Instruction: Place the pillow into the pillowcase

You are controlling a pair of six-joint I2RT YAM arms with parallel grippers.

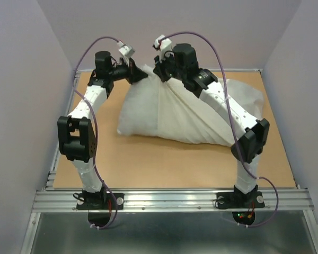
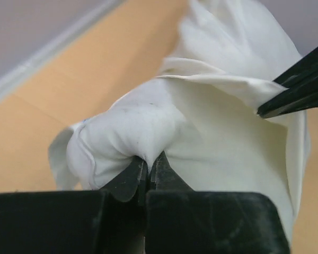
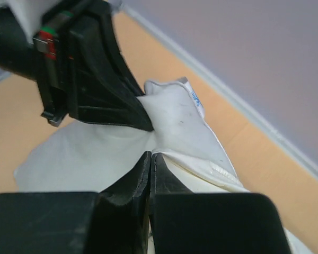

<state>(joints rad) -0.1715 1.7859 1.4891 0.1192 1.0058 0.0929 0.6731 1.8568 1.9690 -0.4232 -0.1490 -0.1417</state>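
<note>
The greyish-white pillow (image 1: 140, 114) lies across the middle of the table, its far corner lifted. The cream pillowcase (image 1: 201, 119) drapes over the pillow's right half in taut folds that run up to the far middle. My left gripper (image 1: 139, 75) is shut on the pillow's puffy corner (image 2: 116, 137), as the left wrist view (image 2: 148, 159) shows. My right gripper (image 1: 160, 74) sits right beside it. It is shut on the pillowcase's hemmed edge (image 3: 212, 169), as the right wrist view (image 3: 151, 154) shows. The two grippers almost touch. More white fabric (image 1: 244, 95) shows behind the right arm.
The tan tabletop (image 1: 164, 164) is bounded by purple walls on the left, right and back. An aluminium rail (image 1: 169, 198) with both arm bases runs along the near edge. The right arm lies over the pillowcase's right part.
</note>
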